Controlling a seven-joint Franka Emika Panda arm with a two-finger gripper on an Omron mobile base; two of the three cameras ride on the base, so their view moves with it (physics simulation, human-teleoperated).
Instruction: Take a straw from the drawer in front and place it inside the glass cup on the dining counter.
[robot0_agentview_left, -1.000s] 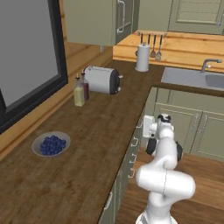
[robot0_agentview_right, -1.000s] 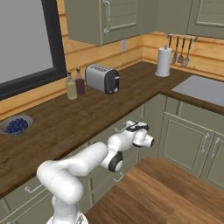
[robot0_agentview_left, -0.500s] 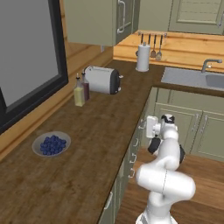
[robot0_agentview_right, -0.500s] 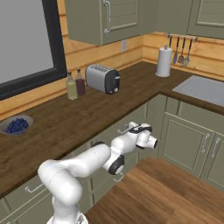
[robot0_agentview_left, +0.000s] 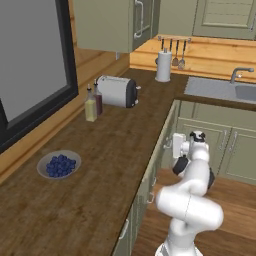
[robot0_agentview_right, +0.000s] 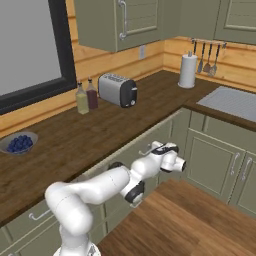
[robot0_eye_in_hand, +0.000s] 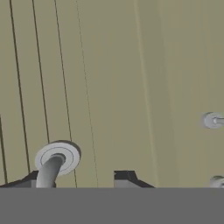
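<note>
The gripper (robot0_eye_in_hand: 78, 180) sits right up against a sage-green cabinet front (robot0_eye_in_hand: 113, 78), with its two dark finger tips set partly apart. A metal handle (robot0_eye_in_hand: 51, 168) rises between them, close to the left tip; whether either tip presses on it I cannot tell. The handle's round mounting plate lies flat on the panel just above the tips. To the right in the hand view, a second round metal fitting (robot0_eye_in_hand: 213, 120) is fixed to the neighbouring panel.

In the left base view, a plate of blueberries (robot0_agentview_left: 59, 165) rests on the dark wood worktop (robot0_agentview_left: 100, 165), then two bottles (robot0_agentview_left: 93, 102) stand beside a toaster (robot0_agentview_left: 118, 91), a paper towel roll (robot0_agentview_left: 163, 65) sits in the corner, and a sink (robot0_agentview_left: 225, 90) lies at the far right. The arm reaches forward so that the gripper (robot0_agentview_left: 176, 145) meets the drawer (robot0_agentview_left: 161, 150) under the worktop edge; the drawer is slightly open, but the straw cannot be seen.

The right base view shows the gripper (robot0_agentview_right: 154, 148) at the handle (robot0_agentview_right: 146, 148) from the side, and more cabinet doors (robot0_agentview_right: 215, 160) under the sink.
</note>
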